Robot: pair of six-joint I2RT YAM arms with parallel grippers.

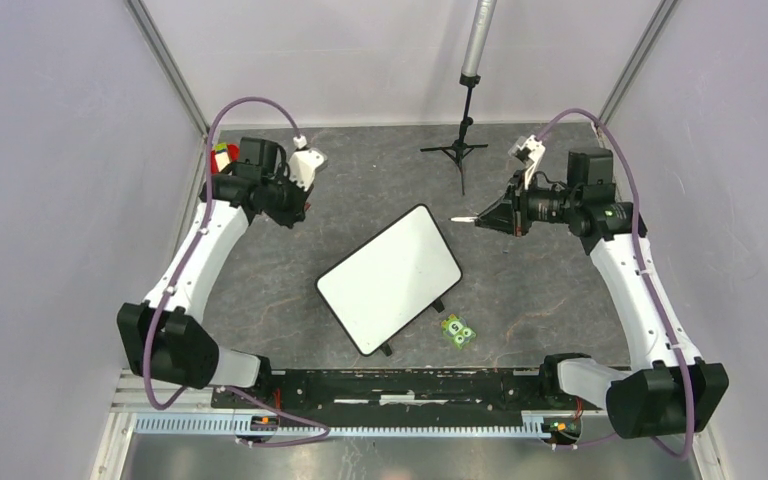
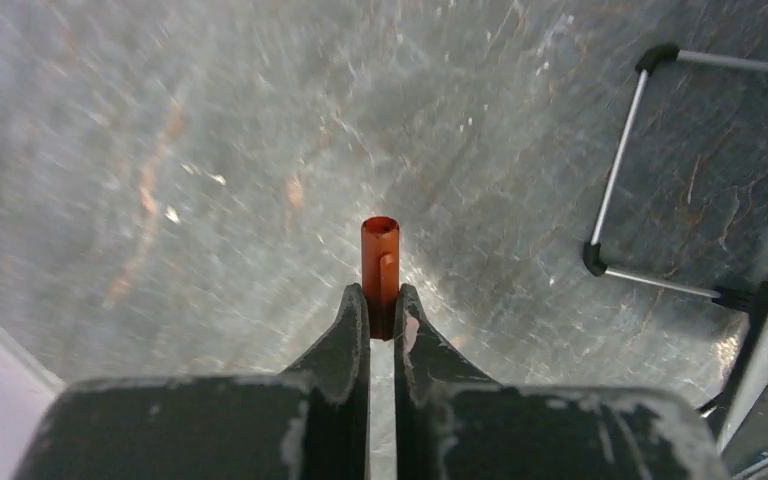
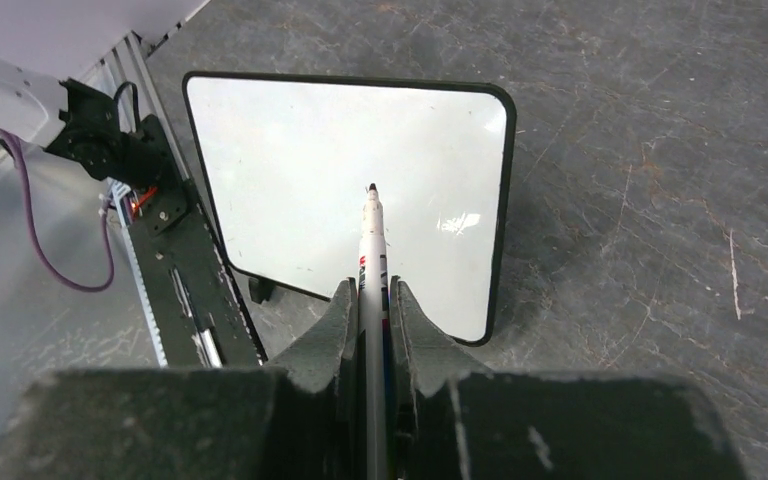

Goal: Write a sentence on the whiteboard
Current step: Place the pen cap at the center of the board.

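Looking down from the top camera, the whiteboard [image 1: 390, 278] was found mid-table on its short black legs, turned on a diagonal with its long axis run from near-left to far-right. Its face was seen as plain glossy white. The marker [image 1: 467, 217] was held about level by the right gripper [image 1: 485, 216], with the barrel lying left-right and the tip pointed left at the board's far corner, just off the rim (height over the table couldn't be told from up there).

From the right wrist camera the same marker [image 3: 371, 235] was lined up dead centre, its dark tip aimed at the whiteboard [image 3: 290, 160], and the right gripper [image 3: 372, 297] was seen squeezed tight on the barrel. Red and blue print was spotted on the barrel, too small to be read.

The left gripper could be checked best in the left wrist view. It was closed on an orange-red cap [image 2: 380, 255], open end at the far tip, over grey table [image 2: 210, 150]. A tripod [image 1: 463, 145] was parked at the back. A little green pack [image 1: 458, 331] was seen near the board's near edge, its label unreadable.
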